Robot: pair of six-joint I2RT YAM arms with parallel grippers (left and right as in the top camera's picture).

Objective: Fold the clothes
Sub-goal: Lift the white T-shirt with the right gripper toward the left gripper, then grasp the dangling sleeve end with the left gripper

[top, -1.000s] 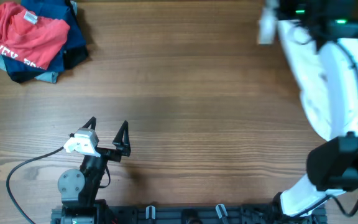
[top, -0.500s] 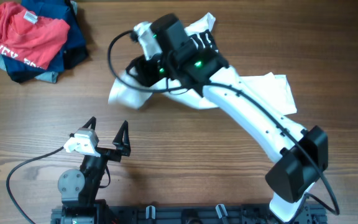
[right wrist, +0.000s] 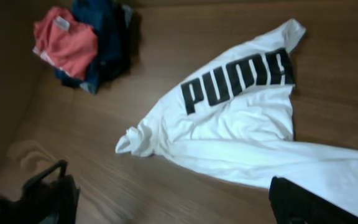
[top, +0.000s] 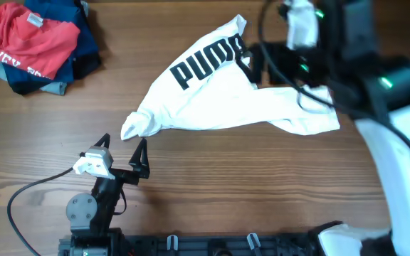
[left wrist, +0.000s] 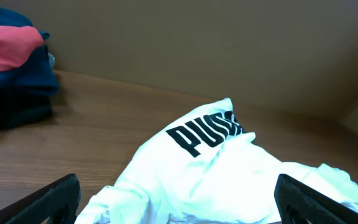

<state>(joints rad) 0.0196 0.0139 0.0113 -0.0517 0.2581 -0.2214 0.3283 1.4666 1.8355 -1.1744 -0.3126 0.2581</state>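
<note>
The clothes, a white shirt (top: 226,99) with a black PUMA print, lie spread and wrinkled across the table's middle, one corner bunched at the lower left. In the left wrist view the shirt (left wrist: 229,174) fills the foreground. My left gripper (top: 123,140) stands open just short of that bunched corner, with nothing between its fingers (left wrist: 58,196). My right gripper (top: 256,62) hangs open above the shirt's upper right part and holds nothing. From the right wrist the shirt (right wrist: 241,124) lies below, and the right gripper (right wrist: 179,199) stands with its jaws wide apart.
A red printed T-shirt (top: 27,39) lies on navy blue garments (top: 84,39) in a pile at the far left corner. The same red T-shirt (right wrist: 64,40) shows at the upper left of the right wrist view. The left arm's cable (top: 34,188) loops out to the left of the arm.
The right arm swung across the table with the white shirt, its jaws opened and let the shirt drop spread out, and the arm drew back to the right. The left arm stayed still.
</note>
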